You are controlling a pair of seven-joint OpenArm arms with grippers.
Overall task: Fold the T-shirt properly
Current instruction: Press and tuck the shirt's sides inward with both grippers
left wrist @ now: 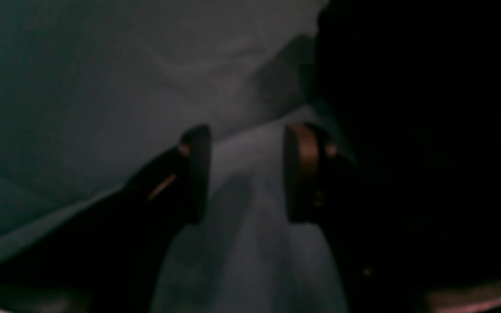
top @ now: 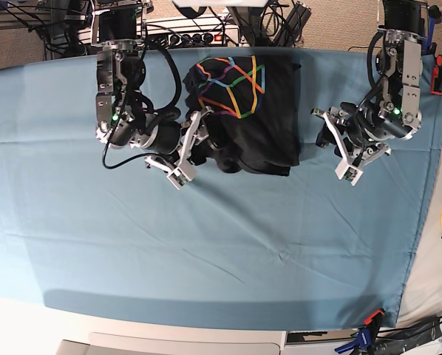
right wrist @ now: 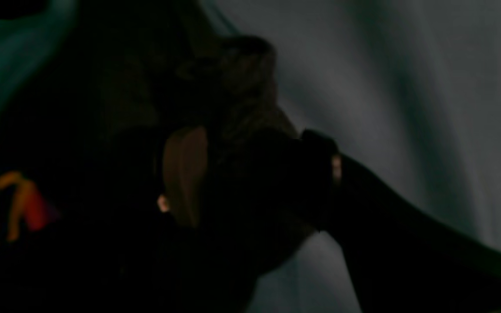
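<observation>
T-shirt: the T-shirt (top: 247, 111) lies bunched at the far middle of the surface (top: 206, 251), on the blue cloth; its multicoloured line print faces up at the far end, and the near end is rumpled, with no tidy edge.
Right gripper: right gripper (right wrist: 250, 174) stands wide, with dark fabric of the T-shirt (right wrist: 242, 104) bunched between the jaws. Whether it clamps the cloth or only straddles it, I cannot tell.
Left gripper: left gripper (left wrist: 246, 174) is partly open and holds nothing; only pale cloth shows in the gap. It sits just beside the garment's edge, apart from it.
Step in hand (judgement): the right arm is working the rumpled near corner while the left waits off the garment; the fold looks far from finished.
Risk, double layer: the bunch could go up as one lump, several layers taken together.
Risk, blue cloth: jaws, if lowered to the surface, may pinch the table covering along with the shirt and drag it.
Risk, one-sided pull: with one arm engaged, a lift may twist the garment.
Views: the base view alone gives layout and print; the right wrist view alone shows fabric between the jaws; the left wrist view confirms the bare gap. Both wrist views are dim and blurred.
</observation>
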